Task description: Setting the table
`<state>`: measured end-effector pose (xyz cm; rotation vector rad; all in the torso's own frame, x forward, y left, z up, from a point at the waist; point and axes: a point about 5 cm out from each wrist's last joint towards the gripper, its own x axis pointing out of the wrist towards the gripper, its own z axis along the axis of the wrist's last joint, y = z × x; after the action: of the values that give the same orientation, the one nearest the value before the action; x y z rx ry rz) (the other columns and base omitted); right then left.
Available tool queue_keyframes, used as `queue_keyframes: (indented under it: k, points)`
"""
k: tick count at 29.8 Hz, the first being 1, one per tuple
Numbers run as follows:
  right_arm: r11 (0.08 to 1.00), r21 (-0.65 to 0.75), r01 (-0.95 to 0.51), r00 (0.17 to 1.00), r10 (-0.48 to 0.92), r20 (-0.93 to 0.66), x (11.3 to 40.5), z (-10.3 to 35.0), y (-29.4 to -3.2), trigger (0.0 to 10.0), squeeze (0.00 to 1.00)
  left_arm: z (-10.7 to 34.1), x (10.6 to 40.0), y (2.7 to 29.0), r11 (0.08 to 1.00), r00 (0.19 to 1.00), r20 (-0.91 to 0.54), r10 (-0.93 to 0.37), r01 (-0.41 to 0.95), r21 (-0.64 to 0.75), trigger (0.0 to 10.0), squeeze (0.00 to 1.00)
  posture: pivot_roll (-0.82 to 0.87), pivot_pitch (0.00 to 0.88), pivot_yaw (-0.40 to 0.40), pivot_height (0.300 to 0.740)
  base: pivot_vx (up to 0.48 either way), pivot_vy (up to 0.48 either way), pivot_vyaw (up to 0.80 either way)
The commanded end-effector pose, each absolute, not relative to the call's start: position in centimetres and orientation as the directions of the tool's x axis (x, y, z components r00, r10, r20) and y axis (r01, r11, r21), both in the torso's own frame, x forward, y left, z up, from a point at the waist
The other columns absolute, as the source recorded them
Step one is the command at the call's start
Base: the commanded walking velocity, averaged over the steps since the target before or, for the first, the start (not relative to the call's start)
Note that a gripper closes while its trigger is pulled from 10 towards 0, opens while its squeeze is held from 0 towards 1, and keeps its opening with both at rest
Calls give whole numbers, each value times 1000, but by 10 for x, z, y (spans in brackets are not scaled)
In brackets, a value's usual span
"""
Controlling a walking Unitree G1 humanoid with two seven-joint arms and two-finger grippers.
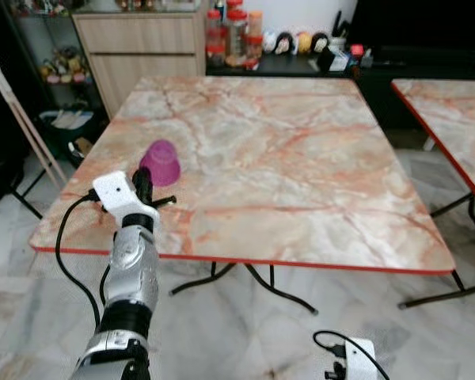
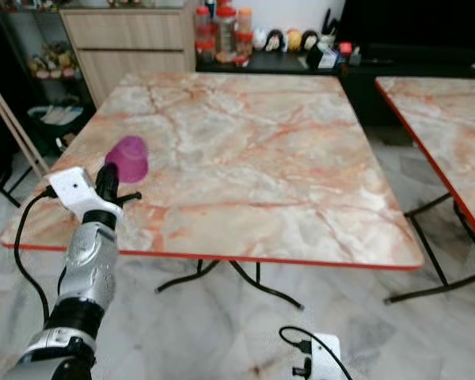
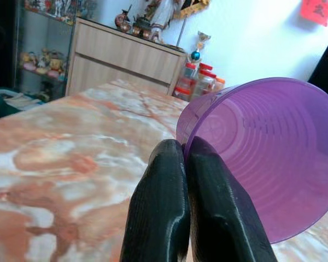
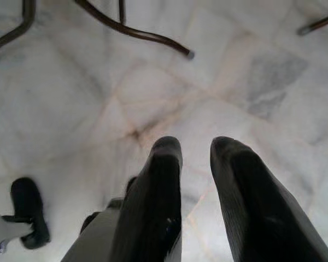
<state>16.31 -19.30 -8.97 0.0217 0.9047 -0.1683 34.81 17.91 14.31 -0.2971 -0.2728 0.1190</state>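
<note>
Left gripper (image 3: 183, 158) is pinched tight on the rim of the purple cup (image 3: 262, 164), the two black fingers (image 3: 158, 218) pressed together with the thin wall caught between them. In the wrist view the cup is tipped on its side with its mouth facing the camera; from the head views it looks mouth-down or tilted over the surface (image 1: 301, 158), and I honestly can't tell if it's touching the marble or just above it.

That puts the cup near the front-left corner of the surface, not far in from the red-trimmed front edge (image 1: 301, 265) and the left edge. The rest of the marble top runs wide and bare toward the back and right.

Right gripper (image 4: 194, 150) hangs low by the floor (image 4: 87, 93), fingers parted with a visible gap, pointing at pale tiles and the table legs (image 4: 136, 30).

Further out: a second table (image 1: 451, 127) on the right with a gap of floor between, a wooden cabinet (image 1: 138, 47) behind on the left, and jars (image 1: 233, 36) along the back counter.
</note>
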Motion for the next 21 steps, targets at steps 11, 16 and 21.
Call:
queue_keyframes:
  k: [11,16,21]
  points:
    - [987,-59,149,583,-136,-801,160,-92,-189,10000,0,146,348,189,948,950,256,180,-98,-303,10000,0,27,0,-13,740,0,-305,0]
    - [987,-61,151,579,-138,-803,158,-93,-189,10000,0,147,347,189,949,949,261,178,-96,-299,10000,0,26,0,-9,740,0,-303,0]
    - [988,-64,143,580,-136,-803,158,-93,-189,10000,0,147,347,187,949,949,260,176,-93,-301,10000,0,25,0,-11,740,0,-302,0]
